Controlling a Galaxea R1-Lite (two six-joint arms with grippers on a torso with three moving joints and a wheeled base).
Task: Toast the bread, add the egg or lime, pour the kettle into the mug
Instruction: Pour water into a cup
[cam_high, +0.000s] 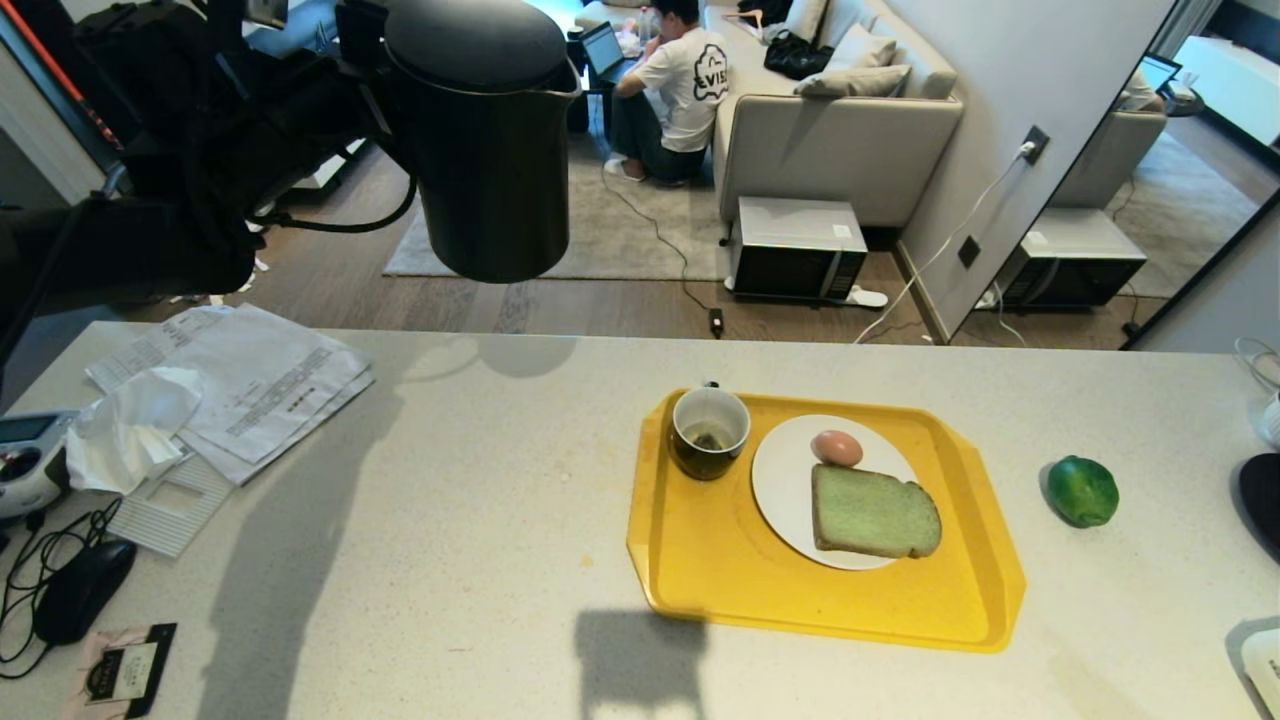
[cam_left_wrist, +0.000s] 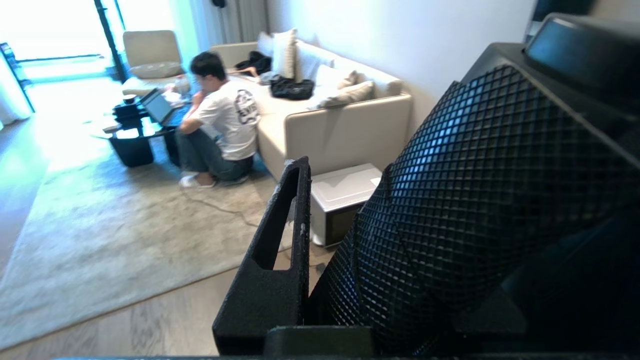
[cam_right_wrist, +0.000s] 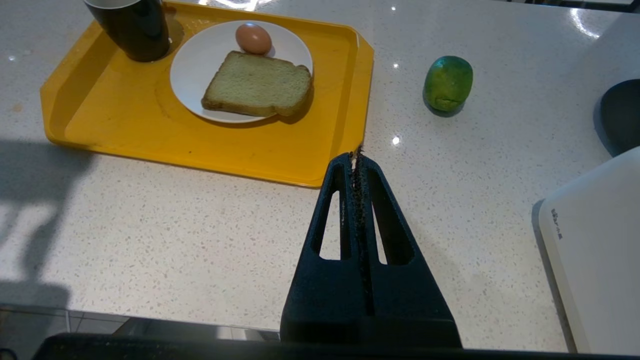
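Observation:
The tall black kettle (cam_high: 482, 140) hangs upright in the air above the counter's far left. My left gripper (cam_left_wrist: 380, 200) is shut on its textured handle (cam_left_wrist: 480, 190), and one finger (cam_left_wrist: 285, 240) shows beside the handle. On the yellow tray (cam_high: 700, 570) stand the dark mug (cam_high: 709, 432) and a white plate (cam_high: 785, 490). The plate carries the bread (cam_high: 873, 513) and a brown egg (cam_high: 837, 447). The lime (cam_high: 1082, 490) lies on the counter right of the tray. My right gripper (cam_right_wrist: 356, 155) is shut and empty, held in the air back from the tray on my side, outside the head view.
Papers and a tissue (cam_high: 250, 385), a mouse (cam_high: 80, 590) and a small device (cam_high: 25, 460) crowd the counter's left. A white appliance (cam_right_wrist: 595, 250) and a black round thing (cam_high: 1262, 500) sit at the right edge. A person (cam_high: 675, 90) sits on the floor beyond.

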